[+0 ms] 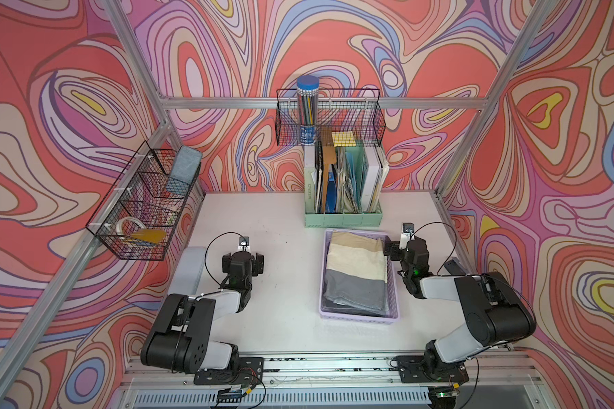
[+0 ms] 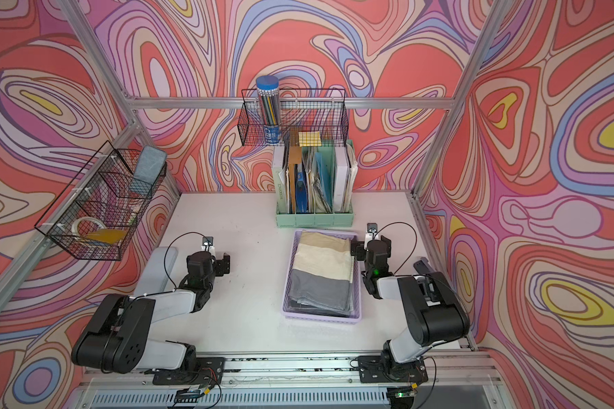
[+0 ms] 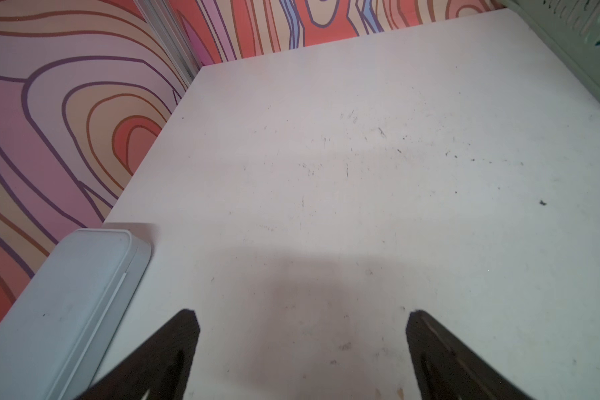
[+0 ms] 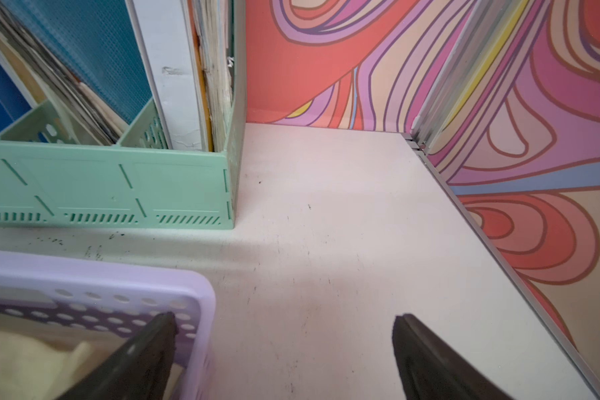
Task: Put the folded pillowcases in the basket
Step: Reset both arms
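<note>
The lilac basket [image 1: 358, 320] [image 2: 321, 316] stands on the white table, right of centre. A folded pillowcase [image 1: 357, 269] [image 2: 323, 272] with cream, beige and grey bands lies flat inside it. My right gripper [image 1: 404, 248] [image 2: 373, 249] hovers open at the basket's far right corner. In the right wrist view this gripper [image 4: 284, 318] has one finger over the basket rim [image 4: 201, 294] and the cream cloth [image 4: 25, 360], the other over bare table. My left gripper [image 1: 243, 262] [image 2: 208, 262] [image 3: 302, 315] is open and empty over bare table, well left of the basket.
A mint-green file holder [image 1: 344, 219] [image 4: 118, 194] full of folders stands just behind the basket. Black wire baskets hang on the left wall [image 1: 142, 209] and the back wall [image 1: 330, 120]. A pale grey flat box [image 1: 190, 265] [image 3: 66, 304] lies at the table's left edge.
</note>
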You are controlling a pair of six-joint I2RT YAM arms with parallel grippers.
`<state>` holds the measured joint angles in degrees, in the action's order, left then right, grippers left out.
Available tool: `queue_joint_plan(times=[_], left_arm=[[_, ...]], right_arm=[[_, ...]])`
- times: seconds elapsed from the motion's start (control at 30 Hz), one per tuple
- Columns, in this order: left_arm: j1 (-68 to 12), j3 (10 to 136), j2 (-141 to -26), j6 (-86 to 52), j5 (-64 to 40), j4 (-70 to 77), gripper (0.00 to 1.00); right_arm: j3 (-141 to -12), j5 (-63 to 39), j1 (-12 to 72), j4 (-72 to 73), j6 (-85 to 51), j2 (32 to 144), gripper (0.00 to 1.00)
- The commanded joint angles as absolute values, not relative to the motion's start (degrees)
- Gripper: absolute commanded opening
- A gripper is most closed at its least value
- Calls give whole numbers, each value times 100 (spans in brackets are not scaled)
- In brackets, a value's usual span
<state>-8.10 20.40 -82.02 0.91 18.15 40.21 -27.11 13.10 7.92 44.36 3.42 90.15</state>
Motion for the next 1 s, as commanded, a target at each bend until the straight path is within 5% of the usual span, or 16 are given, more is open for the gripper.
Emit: queue_joint_plan(times=[0.0, 0.1, 0.43, 0.97], left_arm=[[-747, 2124, -8345, 267, 1693, 4826, 99], [-671, 2070, -8559, 130, 1937, 5182, 99], [-408, 1994, -8929, -36, 1484, 5586, 99], [-413, 2015, -8856, -99, 1497, 5439, 99]], right_arm=[[-2869, 791, 756, 4250, 367, 8939, 98], [-3207, 942, 712, 3907, 301, 9173, 98], [-2187, 708, 331, 6640, 142, 9832, 98], [-2596, 457, 193, 5623, -9, 9729, 98]])
